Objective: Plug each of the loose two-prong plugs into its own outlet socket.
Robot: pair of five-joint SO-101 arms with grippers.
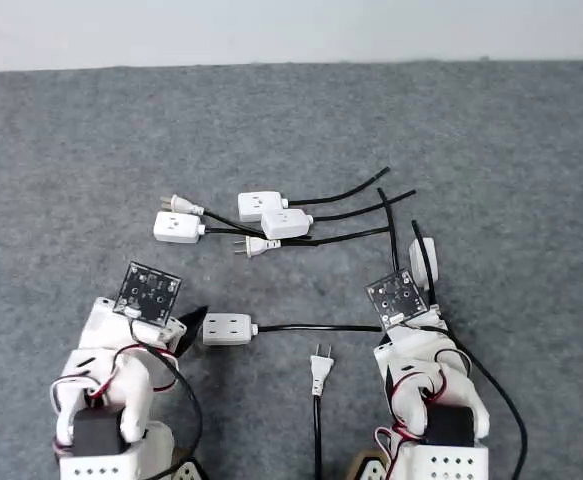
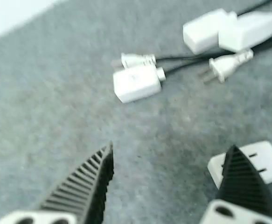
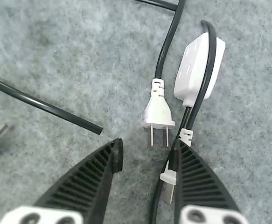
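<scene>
Several cords (image 1: 321,327) are scattered on the table (image 1: 71,150).
Left gripper (image 2: 170,148) is spread beside a socket (image 1: 226,329), right gripper (image 3: 149,141) spread near a plug (image 3: 159,112).

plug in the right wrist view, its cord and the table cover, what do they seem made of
Plug: smooth white moulded plastic, slightly glossy, with two bare metal prongs. Cord: black and smooth, likely a rubber or vinyl sheath, given its soft bend. Table cover: grey felt or short-pile carpet, judging by its fuzzy mottled texture.

White plugs (image 1: 319,371) and sockets (image 1: 226,329), black cords (image 1: 321,327), grey carpet (image 1: 71,150), perhaps flecked.
</scene>
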